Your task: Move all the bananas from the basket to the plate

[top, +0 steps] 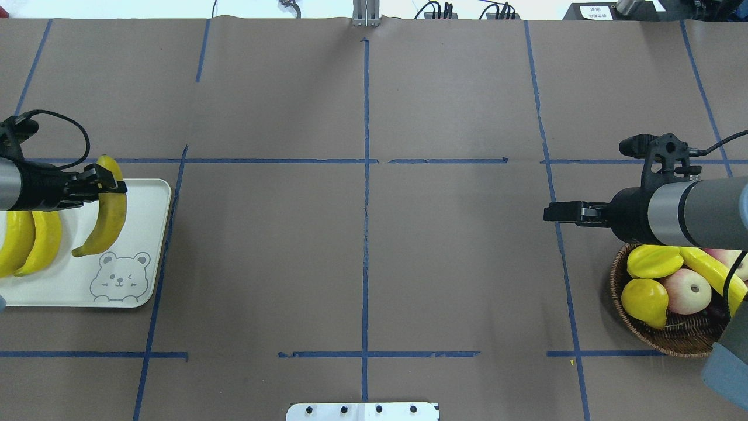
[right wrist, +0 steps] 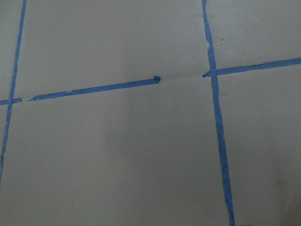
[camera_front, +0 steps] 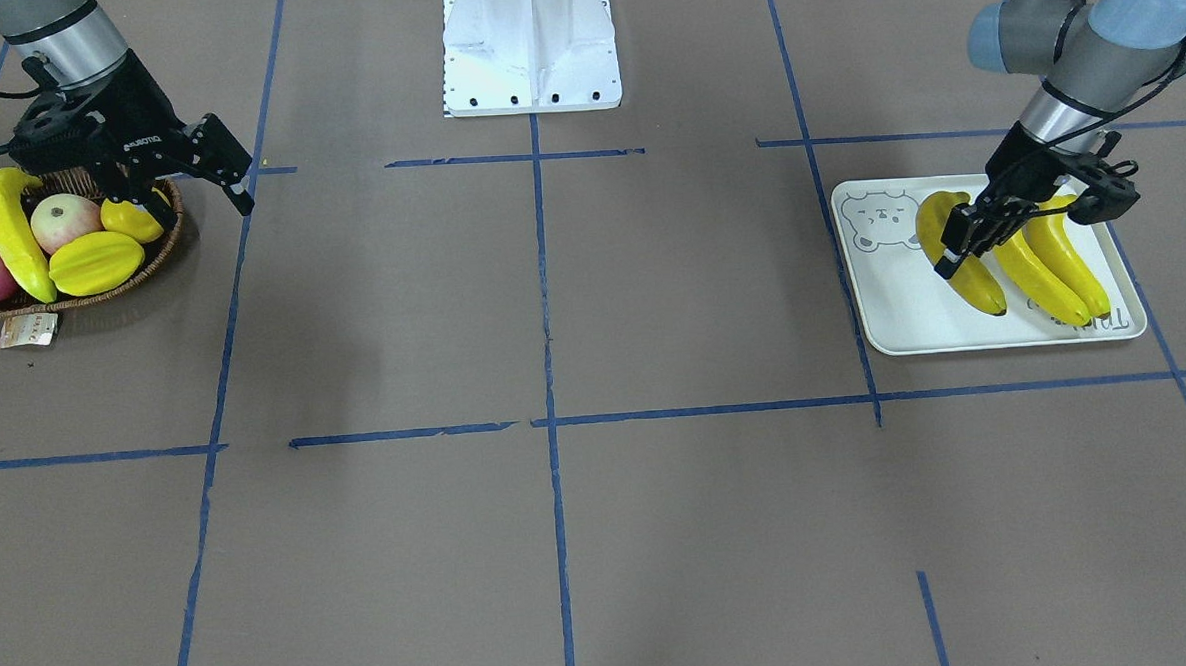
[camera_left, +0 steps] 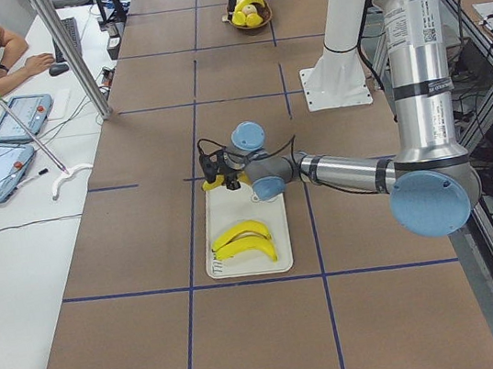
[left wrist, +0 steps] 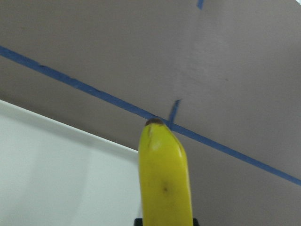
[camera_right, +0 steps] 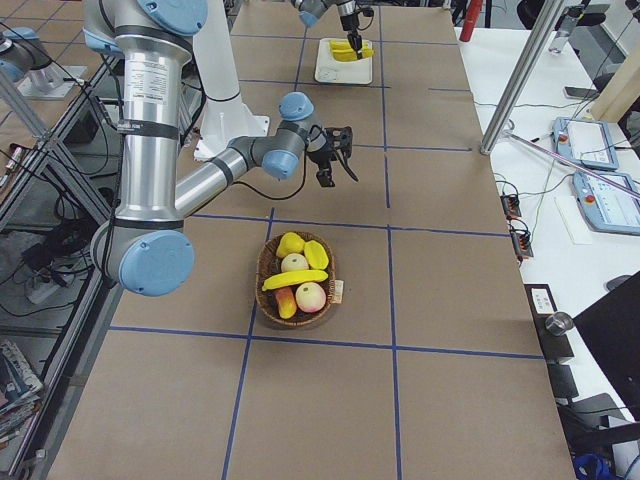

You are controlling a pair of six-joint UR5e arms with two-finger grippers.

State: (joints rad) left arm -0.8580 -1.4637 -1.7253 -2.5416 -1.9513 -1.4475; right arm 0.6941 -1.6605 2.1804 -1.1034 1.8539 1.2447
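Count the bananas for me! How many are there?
4. Two bananas lie side by side on the plate. A third is in the left gripper over the plate. The fourth is in the basket. More could hide under the fruit there.

The plate sits at the table's left with 2 bananas side by side. The basket, at the right, holds 1 banana among other fruit.

Robotics lab: tape-gridded table, teach pendants

Even bright light, blurry wrist views
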